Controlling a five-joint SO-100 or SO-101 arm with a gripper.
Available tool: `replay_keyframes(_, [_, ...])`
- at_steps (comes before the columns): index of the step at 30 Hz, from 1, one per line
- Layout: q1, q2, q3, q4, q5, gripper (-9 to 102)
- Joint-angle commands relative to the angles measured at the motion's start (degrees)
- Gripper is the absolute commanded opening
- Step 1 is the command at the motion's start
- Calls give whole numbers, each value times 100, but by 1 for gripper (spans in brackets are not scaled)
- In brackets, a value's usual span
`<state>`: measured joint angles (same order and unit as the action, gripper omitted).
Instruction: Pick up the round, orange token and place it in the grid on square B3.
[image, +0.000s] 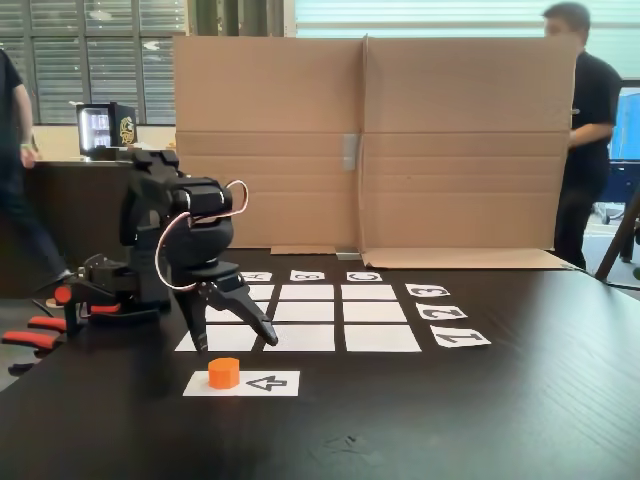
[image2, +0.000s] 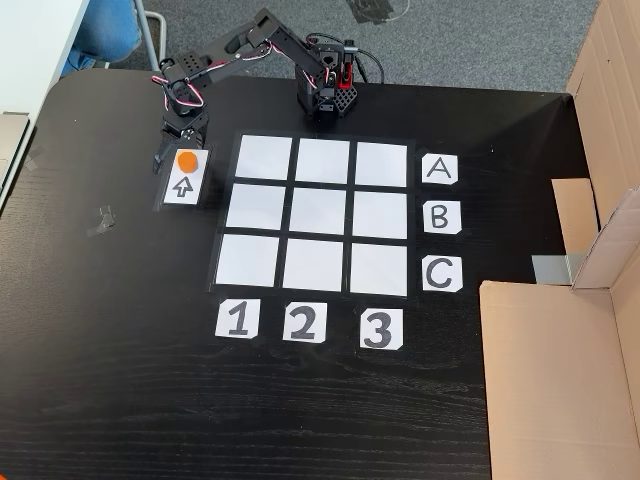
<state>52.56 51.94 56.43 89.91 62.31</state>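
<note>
The token (image: 224, 372) is a short, bright orange plastic cylinder with faintly faceted sides. It stands upright on a flat end, its axis vertical, on the end of a white paper strip (image: 262, 384) opposite a black outlined arrow (image: 267, 382). In a fixed view from above, the arrow points at the token (image2: 186, 160), which looks like a plain round disc.

Just above and behind the token hangs the gripper (image: 238, 344), black and angular. Its jaws are spread wide with tips down, clear of the token. In the view from above the gripper (image2: 178, 159) straddles the token's end of the strip.

Beside the strip lies the grid (image2: 313, 214): nine matte white paper rectangles in three rows of three, divided by narrow dark gaps. Cards A, B, C run along one side, and 1, 2, 3 along another. Square B3 (image2: 380, 214) is bare.

Everything rests on a black table (image2: 120, 400) with a fine wood grain. A brown corrugated cardboard screen (image: 370, 150) stands at its far edge.
</note>
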Motion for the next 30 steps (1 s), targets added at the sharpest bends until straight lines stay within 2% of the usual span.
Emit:
replay_keyframes(1, [0,-44,-343,26,53,60])
replay_keyframes(16, [-97,-387,-694,26,105,60])
replay_keyframes(19, [-114,-404,-703,26,105,47])
replay_keyframes(21, [-114,-404,-703,26,88,19])
replay_keyframes(23, [-123,-422,-703,26,-44,-1])
replay_keyframes(30, [-35,-536,-782,26,18,-1])
